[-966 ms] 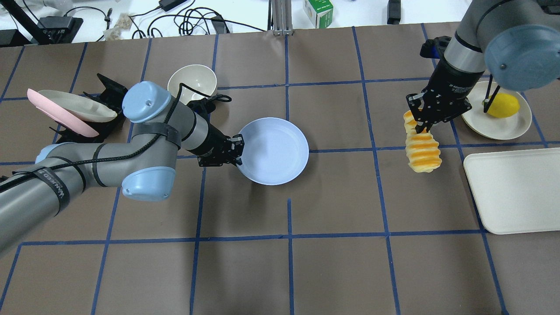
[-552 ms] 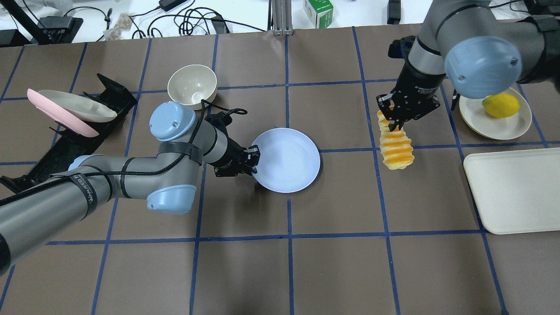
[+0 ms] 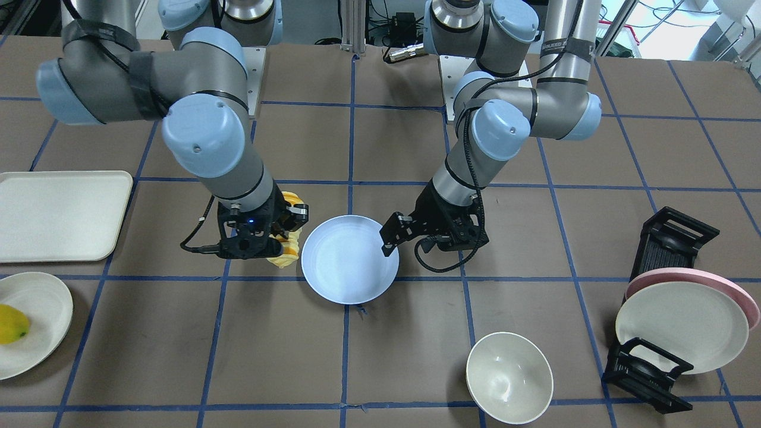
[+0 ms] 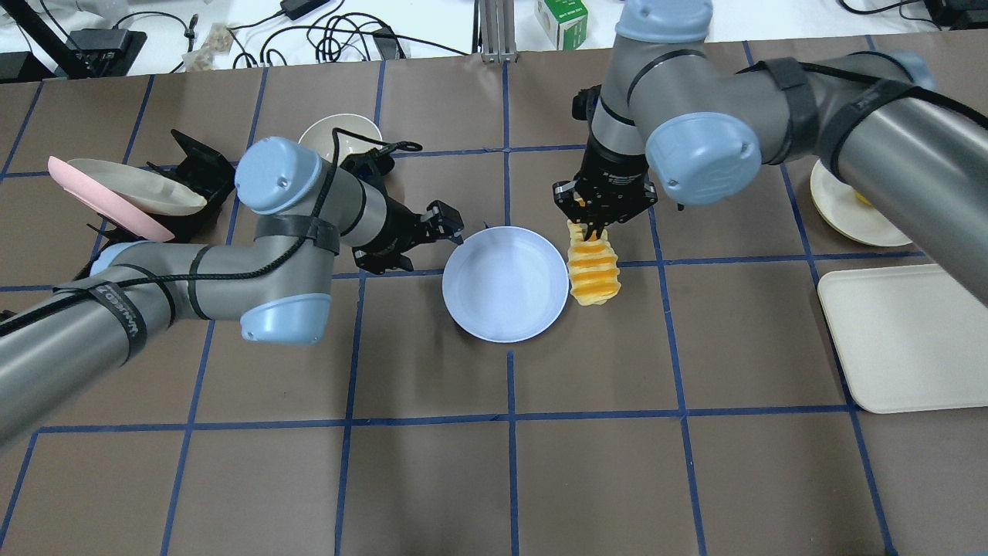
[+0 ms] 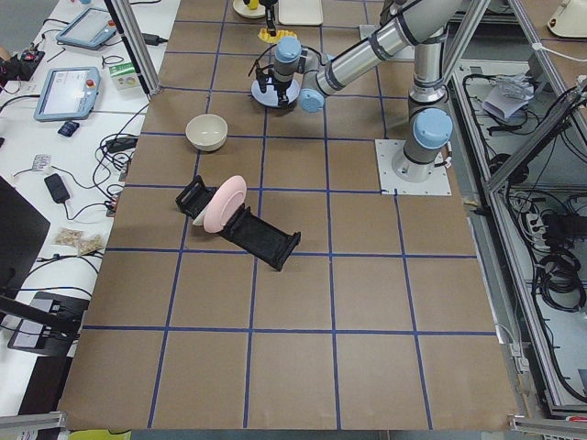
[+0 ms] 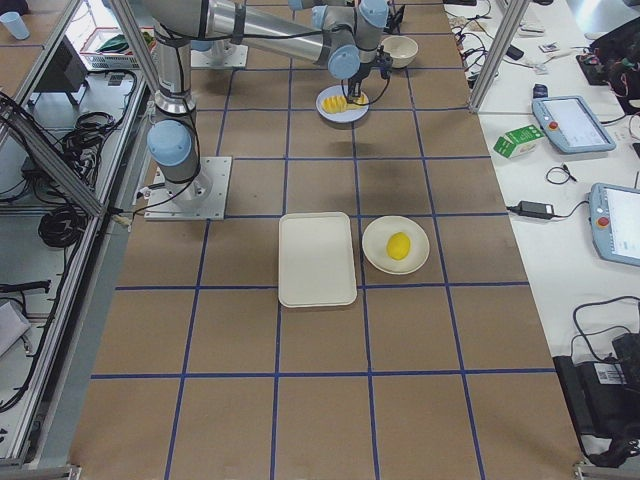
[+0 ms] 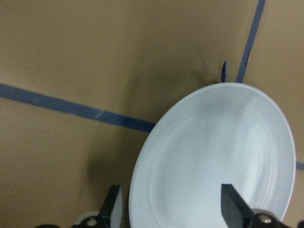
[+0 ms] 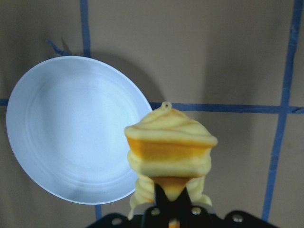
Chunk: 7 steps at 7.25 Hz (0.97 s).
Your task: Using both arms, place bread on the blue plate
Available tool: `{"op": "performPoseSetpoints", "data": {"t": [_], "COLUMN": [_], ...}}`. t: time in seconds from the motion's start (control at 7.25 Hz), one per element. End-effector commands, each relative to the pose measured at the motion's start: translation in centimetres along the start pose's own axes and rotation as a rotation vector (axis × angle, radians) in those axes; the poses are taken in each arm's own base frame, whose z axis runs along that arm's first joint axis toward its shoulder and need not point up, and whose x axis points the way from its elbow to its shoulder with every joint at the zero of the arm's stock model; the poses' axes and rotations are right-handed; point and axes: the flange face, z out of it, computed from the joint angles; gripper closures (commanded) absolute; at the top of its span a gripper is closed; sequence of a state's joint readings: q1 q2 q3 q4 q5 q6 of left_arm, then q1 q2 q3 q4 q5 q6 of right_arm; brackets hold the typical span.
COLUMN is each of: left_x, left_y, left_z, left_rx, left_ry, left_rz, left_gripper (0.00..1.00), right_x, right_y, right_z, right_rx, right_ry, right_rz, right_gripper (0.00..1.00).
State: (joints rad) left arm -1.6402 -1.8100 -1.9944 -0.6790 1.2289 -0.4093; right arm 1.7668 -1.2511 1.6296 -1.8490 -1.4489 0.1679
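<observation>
The blue plate (image 4: 502,289) lies on the table near the middle, and also shows in the front view (image 3: 349,261). My right gripper (image 4: 591,225) is shut on one end of the bread (image 4: 593,272), an orange-and-cream sliced loaf. The loaf hangs just off the plate's right rim. In the right wrist view the bread (image 8: 168,147) hangs beside the plate (image 8: 71,128). My left gripper (image 4: 444,228) is open at the plate's upper-left rim. In the left wrist view its fingers (image 7: 232,206) stand wide apart over the plate (image 7: 213,156).
A cream bowl (image 3: 509,377) stands behind my left arm. A black rack (image 4: 193,166) holds a pink and a cream plate at far left. A cream tray (image 4: 911,340) and a cream plate (image 3: 35,309) with a yellow fruit (image 3: 12,324) lie at the right.
My right arm carried the bread leftwards to the plate's right rim. My left gripper moved the plate rightwards, then let go of its rim and opened.
</observation>
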Motion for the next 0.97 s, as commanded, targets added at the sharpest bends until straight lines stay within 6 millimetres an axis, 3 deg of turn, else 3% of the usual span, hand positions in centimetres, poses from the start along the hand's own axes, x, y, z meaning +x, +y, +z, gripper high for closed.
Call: {"op": "performPoseSetpoints", "data": {"t": [0.0,0.14,0.28,0.55,0.69,0.83], "left_x": [1.0,1.3,1.4,2.0,2.7,2.8], "left_y": [-3.1,-2.9,-2.0,-1.1,-0.7,-1.5], "left_z": [-7.0,-9.4,-12.2,-18.3,-21.5,-24.2], "left_rx": [-0.052,-0.061,-0.087,-0.121,-0.14,-0.11], "left_ry": [-0.029,-0.111,-0.156,-0.294,-0.306,-0.367], "left_rz": [0.028,0.108,0.161,0.223,0.248,0.315], "left_gripper": [0.0,0.0,0.0,0.0,0.0,0.0], "right_x": [-6.3,-8.7,-9.2,-9.2,-9.1,-9.0], "right_y": [-0.2,0.0,-0.5,-1.1,-0.9,-0.7], "right_z": [3.8,6.3,8.0,9.3,9.7,10.0], "right_rx": [0.043,0.046,0.044,0.041,0.034,0.025], "right_ry": [-0.004,-0.004,-0.002,-0.002,0.001,0.004], "right_rz": [0.005,0.018,0.032,0.033,0.035,0.037], "right_gripper": [1.0,1.0,1.0,1.0,0.95,0.69]}}
